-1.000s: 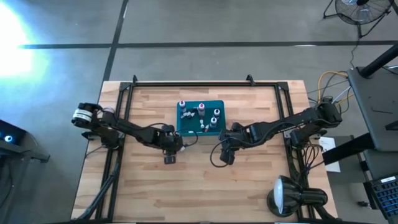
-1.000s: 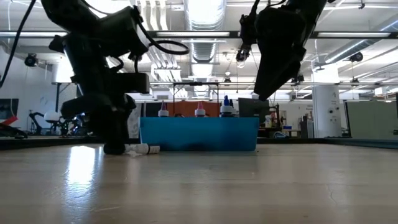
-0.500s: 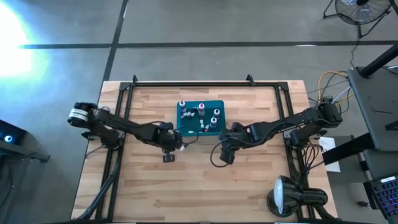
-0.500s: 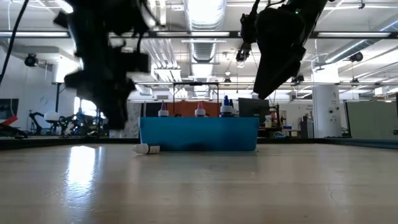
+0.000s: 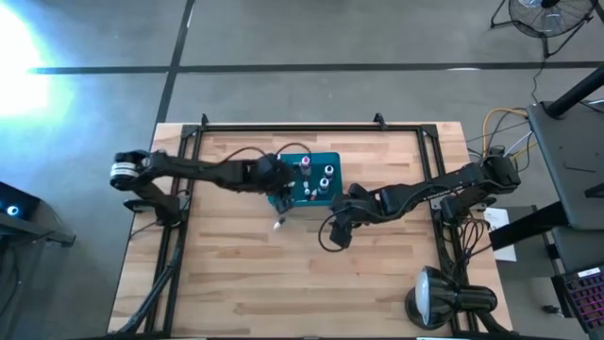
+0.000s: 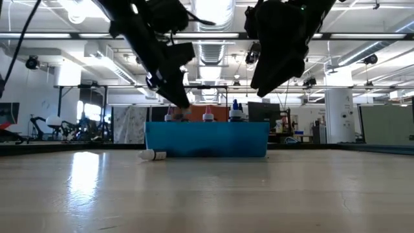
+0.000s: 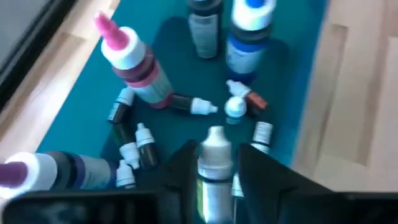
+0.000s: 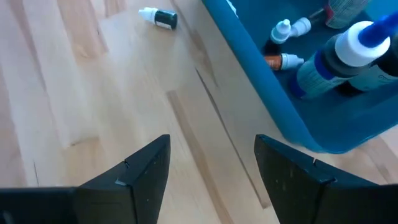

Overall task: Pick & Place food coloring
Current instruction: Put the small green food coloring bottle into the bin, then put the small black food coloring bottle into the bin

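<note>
A teal bin stands at the table's far middle and holds several small food coloring bottles lying on its floor. My left gripper hangs over the bin's left part, shut on one small white-capped bottle. Another small bottle lies on its side on the wood just off the bin's near left corner; the right wrist view also shows this bottle. My right gripper stands open above the table by the bin's near right corner, with nothing between its fingers. My left gripper pinches the small bottle's body between its two fingers, and the white cap sticks out past the fingertips. The fingers slant down from the table's left side. The bottle lies along the fingers and hangs clear above the bin's floor.
Taller bottles stand in the bin: a pink-tipped one and a blue-capped one. A black frame runs along the table's far and side edges. A lamp sits at the near right corner. Bare wood lies near the front edge.
My left gripper has risen from the table near the bin's near left corner. It has swung toward the far edge and the right, and now hangs over the bin with a small bottle. The bottle lying beside the bin has stayed put.
</note>
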You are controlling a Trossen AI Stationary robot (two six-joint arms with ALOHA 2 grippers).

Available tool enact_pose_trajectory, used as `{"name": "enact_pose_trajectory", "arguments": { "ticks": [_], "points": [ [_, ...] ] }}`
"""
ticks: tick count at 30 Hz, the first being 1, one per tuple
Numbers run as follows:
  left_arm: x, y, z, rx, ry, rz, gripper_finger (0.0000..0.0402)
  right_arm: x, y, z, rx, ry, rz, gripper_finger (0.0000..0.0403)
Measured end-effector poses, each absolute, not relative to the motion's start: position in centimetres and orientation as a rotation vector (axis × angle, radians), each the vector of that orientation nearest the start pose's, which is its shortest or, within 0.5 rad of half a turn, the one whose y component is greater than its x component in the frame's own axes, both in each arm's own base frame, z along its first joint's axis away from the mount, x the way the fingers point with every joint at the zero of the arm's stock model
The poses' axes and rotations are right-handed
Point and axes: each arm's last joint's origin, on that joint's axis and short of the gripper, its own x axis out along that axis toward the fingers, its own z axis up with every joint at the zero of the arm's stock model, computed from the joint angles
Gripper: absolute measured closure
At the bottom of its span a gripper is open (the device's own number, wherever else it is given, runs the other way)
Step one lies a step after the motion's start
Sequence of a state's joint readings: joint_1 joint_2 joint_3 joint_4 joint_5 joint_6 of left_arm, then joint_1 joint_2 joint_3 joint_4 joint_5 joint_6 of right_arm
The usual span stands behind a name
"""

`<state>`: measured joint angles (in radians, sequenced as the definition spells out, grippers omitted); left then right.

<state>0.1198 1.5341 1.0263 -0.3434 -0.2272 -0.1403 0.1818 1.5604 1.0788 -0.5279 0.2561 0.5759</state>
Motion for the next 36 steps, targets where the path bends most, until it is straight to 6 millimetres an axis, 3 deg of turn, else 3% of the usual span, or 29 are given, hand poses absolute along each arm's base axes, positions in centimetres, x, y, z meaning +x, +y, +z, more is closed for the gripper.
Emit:
{"name": "enact_pose_trajectory", "arguments": {
  "ticks": [3, 7, 11, 14, 21, 25, 36],
  "points": [
    [32.1, 5.2, 22.9, -0.086, 0.850, 0.389, 0.0276, 31.1, 5.0, 22.7, 0.319, 0.904, -0.336, 0.0177],
    [32.0, 4.8, 25.0, -0.032, 0.907, 0.414, 0.0233, 32.2, 5.1, 23.0, 0.319, 0.831, -0.250, 0.0177],
    [30.0, 2.2, 27.8, 0.042, 0.943, 0.327, 0.0224, 34.4, 4.9, 22.3, 0.284, 0.751, -0.121, 0.0177],
    [27.7, -0.1, 28.7, 0.039, 0.950, 0.279, 0.0224, 36.5, 4.5, 21.5, 0.227, 0.725, -0.047, 0.0177],
    [22.1, -4.2, 28.0, -0.174, 0.861, 0.391, 0.0223, 42.0, 5.2, 20.6, -0.155, 0.754, 0.115, 0.0177],
    [19.7, -5.7, 27.2, -0.271, 0.794, 0.446, 0.0223, 44.8, 5.3, 20.0, -0.273, 0.842, 0.156, 0.0177],
    [16.9, -7.5, 25.9, -0.427, 0.751, 0.437, 0.0223, 50.0, 5.3, 17.2, -0.369, 1.068, 0.218, 0.0192]
  ]
}}
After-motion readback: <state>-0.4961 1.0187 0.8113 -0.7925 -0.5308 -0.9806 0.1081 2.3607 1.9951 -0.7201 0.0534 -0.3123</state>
